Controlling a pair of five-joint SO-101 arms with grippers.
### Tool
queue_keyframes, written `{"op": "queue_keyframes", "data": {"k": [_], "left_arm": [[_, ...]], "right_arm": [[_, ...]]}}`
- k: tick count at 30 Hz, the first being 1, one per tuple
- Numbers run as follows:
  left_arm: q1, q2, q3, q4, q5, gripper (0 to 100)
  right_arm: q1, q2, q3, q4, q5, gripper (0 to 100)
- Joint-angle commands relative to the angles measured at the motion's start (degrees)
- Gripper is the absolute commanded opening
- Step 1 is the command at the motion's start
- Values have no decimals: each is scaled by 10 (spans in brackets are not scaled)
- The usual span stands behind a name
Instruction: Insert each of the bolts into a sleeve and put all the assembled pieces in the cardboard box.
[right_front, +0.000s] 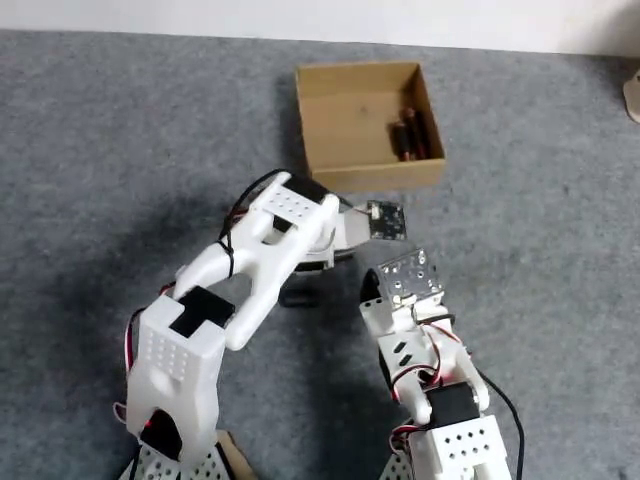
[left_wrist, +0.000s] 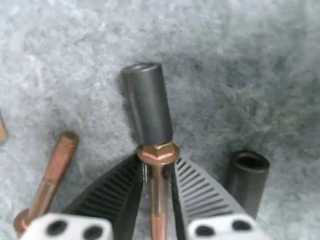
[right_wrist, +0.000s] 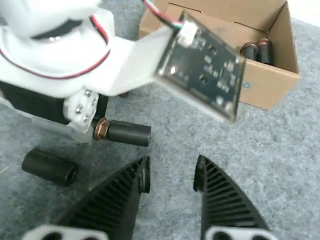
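1. The grey carpeted tabletop (right_front: 540, 250) carries everything.
2. The left arm (right_front: 250, 270), white with black servos, lies diagonally across the table. Its wrist is just short of the box's front wall.
3. The right arm (right_front: 430, 370) stands beside it, leaning the other way, its wrist a little behind the left one.
4. The cardboard box (right_front: 345, 172) sits open-topped at the far side, with plain brown walls. Several assembled pieces (right_front: 412, 135), dark sleeves with copper ends, lie together against one side wall.
5. The camera board (right_wrist: 200, 70) on the left wrist is a dark circuit board with a white plug and coloured wires. Its markings are too small to read.
6. The right gripper (right_wrist: 172, 165) hangs over bare carpet with its ribbed black fingers spread and nothing between them.
7. The left gripper (left_wrist: 158, 166) is clenched on the shank of the held bolt.
8. The black sleeve (left_wrist: 147, 102) extends straight out from the left fingertips, low over the carpet. Whether it rests on the carpet cannot be told.
9. The spare sleeve (left_wrist: 247, 180) lies on the carpet just beside the left gripper, its open end showing.
10. The held bolt (left_wrist: 158, 152) is copper-coloured. Its hex flange is pressed against the black sleeve's near end.
11. The loose bolt (left_wrist: 50, 175), also copper, lies on the carpet on the gripper's other side.
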Motion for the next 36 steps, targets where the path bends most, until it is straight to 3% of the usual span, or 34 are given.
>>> {"op": "queue_keyframes", "data": {"k": [1,13,22,36], "left_arm": [[5,-49,-3,-7,35,5],[-20,-284,148,-76,189,5],[-29,-421,229,-73,304,5],[-110,-499,348,-72,431,5]], "right_arm": [[-4,-7,37,1,9,149],[-4,-7,37,0,6,149],[-6,-7,36,9,5,149],[-10,-8,16,70,5,149]]}}
